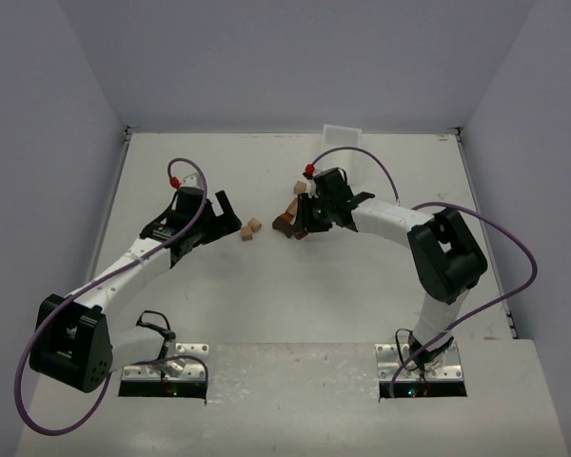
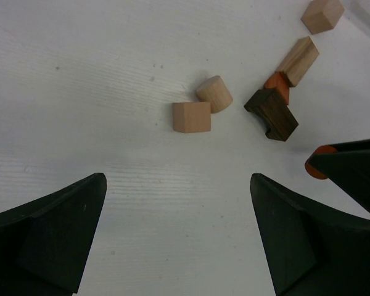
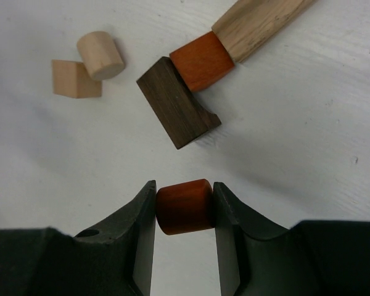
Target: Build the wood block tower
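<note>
My right gripper is shut on an orange-brown cylinder, held just above the table. Just ahead of it lie a dark reddish-brown block, an orange-brown cube touching it, and a light tan bar. A tan cylinder and a tan cube lie touching to the left. My left gripper is open and empty, short of the tan cube and the tan cylinder. In the top view the grippers, left and right, flank the blocks.
A white plastic tray stands at the back edge of the table. Another tan cube lies beyond the bar. My right gripper's finger reaches into the left wrist view at the right. Grey walls enclose the table.
</note>
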Tool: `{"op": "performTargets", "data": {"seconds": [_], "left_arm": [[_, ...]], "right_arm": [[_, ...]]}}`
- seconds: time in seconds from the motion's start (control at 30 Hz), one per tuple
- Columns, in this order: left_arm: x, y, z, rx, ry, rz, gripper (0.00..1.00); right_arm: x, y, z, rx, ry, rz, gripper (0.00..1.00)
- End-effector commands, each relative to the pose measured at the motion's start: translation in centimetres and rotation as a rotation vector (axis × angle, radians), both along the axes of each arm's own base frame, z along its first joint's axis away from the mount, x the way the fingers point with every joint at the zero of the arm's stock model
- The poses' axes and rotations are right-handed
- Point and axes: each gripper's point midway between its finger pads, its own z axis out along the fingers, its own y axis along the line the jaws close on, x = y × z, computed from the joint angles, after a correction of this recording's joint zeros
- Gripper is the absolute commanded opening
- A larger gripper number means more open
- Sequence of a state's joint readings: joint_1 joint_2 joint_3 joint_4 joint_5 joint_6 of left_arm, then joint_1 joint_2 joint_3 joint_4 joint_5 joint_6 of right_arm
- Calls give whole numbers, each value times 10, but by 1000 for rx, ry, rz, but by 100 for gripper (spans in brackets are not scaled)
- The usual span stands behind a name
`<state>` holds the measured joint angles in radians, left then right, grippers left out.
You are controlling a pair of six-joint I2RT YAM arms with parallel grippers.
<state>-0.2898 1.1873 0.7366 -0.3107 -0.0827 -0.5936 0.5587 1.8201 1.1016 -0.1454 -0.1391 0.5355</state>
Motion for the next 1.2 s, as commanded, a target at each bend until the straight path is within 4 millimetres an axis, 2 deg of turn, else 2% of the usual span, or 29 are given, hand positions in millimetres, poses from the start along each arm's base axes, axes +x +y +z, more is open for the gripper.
{"op": "performTargets", "data": {"seconds": [0.0, 0.03, 0.1, 0.13, 0.2, 0.27, 0.33, 0.37, 0.4, 0.63, 0.77, 0.83, 0.87, 0.93, 1.0, 1.17], "left_arm": [[17, -34, 42, -58, -147, -132, 100], [13, -45, 47, -68, -170, -190, 100], [6, -65, 56, -87, -219, -305, 100], [3, -76, 61, -80, -268, -384, 100], [-15, -107, 73, -92, -340, -529, 100], [-23, -124, 77, -78, -370, -575, 100], [-23, -128, 80, -70, -381, -578, 100], [-25, -137, 81, -68, -382, -596, 100], [-25, -144, 81, -57, -380, -592, 100], [-13, -160, 84, -12, -384, -490, 97], [-12, -169, 85, -5, -382, -464, 87], [-12, -173, 86, 5, -389, -445, 78], [-11, -177, 90, -5, -405, -446, 77], [-11, -184, 98, -20, -436, -442, 68], [-12, -185, 98, -15, -441, -441, 62], [-16, -190, 92, 1, -426, -455, 61]], "right_arm": [[5, 24, 52, 286, 5, 52, 21], [-1, 29, 56, 346, 47, 73, 22], [-2, 33, 62, 399, 67, 82, 23], [-8, 40, 71, 456, 89, 127, 23], [-14, 42, 85, 540, 159, 141, 22], [-20, 40, 90, 569, 197, 134, 22], [-23, 38, 93, 575, 189, 127, 22], [-27, 37, 92, 587, 207, 106, 23], [-28, 37, 102, 610, 196, 93, 24], [-42, 31, 111, 666, 217, 34, 25], [-44, 32, 114, 710, 234, 10, 27], [-46, 32, 113, 725, 255, -9, 27], [-45, 32, 113, 731, 257, -14, 27], [-47, 32, 114, 756, 271, -26, 27], [-49, 32, 113, 771, 284, -36, 27], [-48, 30, 115, 787, 290, -75, 28]]}}
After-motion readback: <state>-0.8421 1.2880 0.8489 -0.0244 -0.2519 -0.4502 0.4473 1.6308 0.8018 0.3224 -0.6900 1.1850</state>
